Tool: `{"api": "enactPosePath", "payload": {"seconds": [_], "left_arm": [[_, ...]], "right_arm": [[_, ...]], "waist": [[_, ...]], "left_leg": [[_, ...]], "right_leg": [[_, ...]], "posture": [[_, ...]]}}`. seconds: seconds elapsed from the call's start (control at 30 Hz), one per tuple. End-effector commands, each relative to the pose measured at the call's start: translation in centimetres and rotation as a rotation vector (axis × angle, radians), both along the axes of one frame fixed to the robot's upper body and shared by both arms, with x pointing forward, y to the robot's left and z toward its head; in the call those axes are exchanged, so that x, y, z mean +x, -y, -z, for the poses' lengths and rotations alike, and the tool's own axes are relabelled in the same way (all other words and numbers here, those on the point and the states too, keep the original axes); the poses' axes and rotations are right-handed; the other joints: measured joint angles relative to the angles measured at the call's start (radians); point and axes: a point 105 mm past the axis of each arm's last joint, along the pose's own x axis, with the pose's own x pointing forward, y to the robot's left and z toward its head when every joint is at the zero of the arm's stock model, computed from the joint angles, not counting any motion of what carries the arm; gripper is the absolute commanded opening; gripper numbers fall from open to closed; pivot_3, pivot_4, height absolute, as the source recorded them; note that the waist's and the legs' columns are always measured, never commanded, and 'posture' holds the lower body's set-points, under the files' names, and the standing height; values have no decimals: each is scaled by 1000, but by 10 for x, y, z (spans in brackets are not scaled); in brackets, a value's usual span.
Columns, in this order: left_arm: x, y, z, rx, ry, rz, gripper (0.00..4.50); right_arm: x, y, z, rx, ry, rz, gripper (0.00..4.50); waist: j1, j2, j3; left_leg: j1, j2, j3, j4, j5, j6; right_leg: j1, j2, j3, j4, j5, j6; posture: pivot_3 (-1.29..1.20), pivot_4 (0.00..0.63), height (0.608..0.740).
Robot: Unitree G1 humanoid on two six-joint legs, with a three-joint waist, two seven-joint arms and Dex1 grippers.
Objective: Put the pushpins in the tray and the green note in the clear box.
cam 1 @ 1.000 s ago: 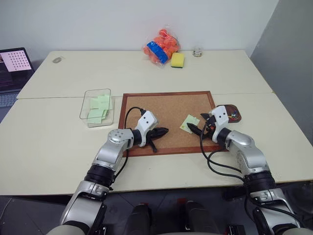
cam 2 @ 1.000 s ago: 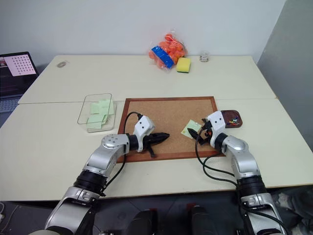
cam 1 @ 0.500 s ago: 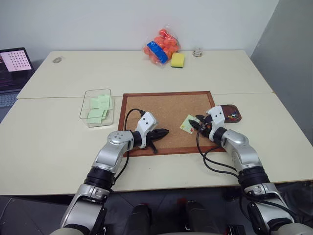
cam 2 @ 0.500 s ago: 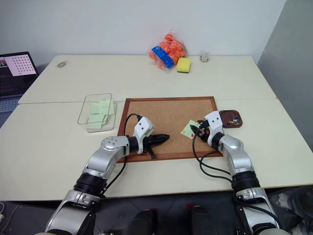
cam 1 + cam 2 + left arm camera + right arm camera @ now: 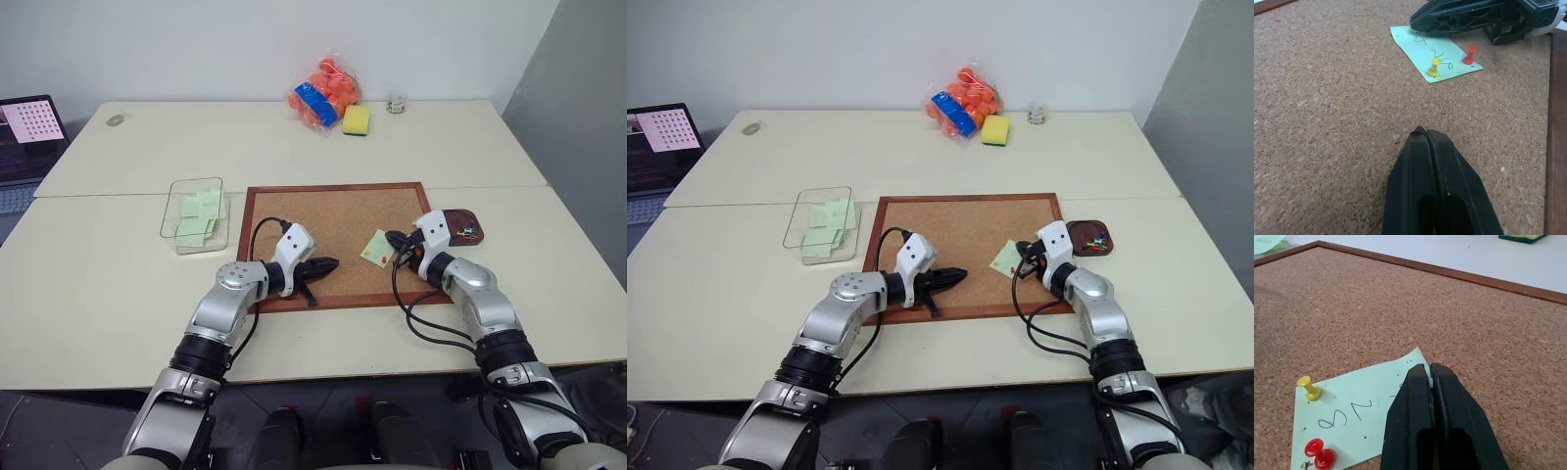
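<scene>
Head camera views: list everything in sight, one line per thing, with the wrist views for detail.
corkboard: one, wood-framed, table centre
green note: one, pale green, on the corkboard's right side
pushpins in the note: two, yellow and red
tray: one, dark brown, right of the corkboard
pushpins in the tray: a few, mixed colours
clear box: one, left of the corkboard
notes in the box: several, green
bag: one, orange contents, far edge
sponge: one, yellow, beside the bag
laptop: one, far left
left end effector: shut, over the corkboard
right end effector: shut, at the note's corner
</scene>
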Motion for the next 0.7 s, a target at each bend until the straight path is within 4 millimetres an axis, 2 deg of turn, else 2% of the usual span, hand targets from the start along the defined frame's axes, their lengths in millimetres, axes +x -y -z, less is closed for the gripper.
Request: {"api": "enactPosePath", "payload": {"seconds": [0.03, 0.2, 0.47, 0.7], "left_arm": [[-9, 5, 18, 20, -63, 14, 0], [-9, 5, 18, 15, -68, 9, 0], [-8, 7, 17, 7, -73, 13, 0], [-7, 7, 15, 6, -60, 6, 0]], "right_arm": [[-4, 0, -37, 79, 150, -13, 54], [-16, -4, -52, 124, 191, -52, 54], [-21, -7, -58, 133, 189, -62, 54], [-20, 4, -64, 219, 163, 8, 54]], "waist": [[1, 0, 0], [2, 0, 0], [2, 0, 0], [4, 0, 0]], "left_leg": [[0, 0, 0, 0, 0, 0], [0, 0, 0, 0, 0, 0], [0, -1, -1, 0, 0, 0], [0, -1, -1, 0, 0, 0]], "right_leg": [[0, 0, 0, 0, 0, 0], [0, -1, 0, 0, 0, 0], [0, -1, -1, 0, 0, 0], [0, -1, -1, 0, 0, 0]], "posture": [[0, 150, 740], [0, 150, 740], [0, 150, 740], [0, 150, 740]]}}
